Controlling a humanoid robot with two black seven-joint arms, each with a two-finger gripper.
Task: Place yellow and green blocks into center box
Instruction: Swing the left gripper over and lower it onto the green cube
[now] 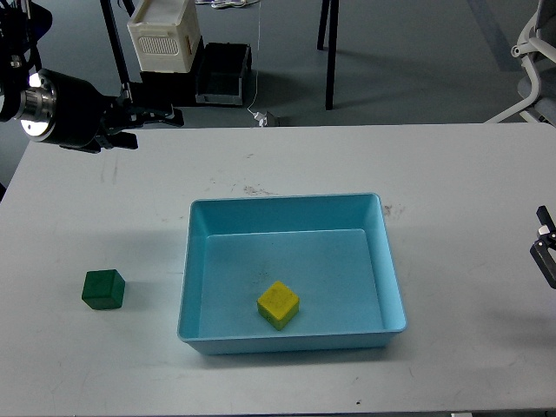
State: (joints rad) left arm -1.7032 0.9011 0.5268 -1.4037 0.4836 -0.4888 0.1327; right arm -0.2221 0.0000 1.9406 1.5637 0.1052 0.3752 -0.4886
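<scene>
The yellow block [278, 304] lies inside the light blue center box [196, 261], near its front wall. The green block [103, 288] sits on the white table, left of the box and apart from it. My left gripper [149, 127] hangs above the table's far left edge, well behind the green block, with its fingers spread and nothing between them. My right gripper [544, 245] shows only at the right edge of the view, low over the table, with two prongs apart and nothing held.
The white table [287, 161] fills most of the view. Beyond its far edge on the floor stand a white crate on black boxes [165, 39], table legs and a chair base [530, 52] at the right.
</scene>
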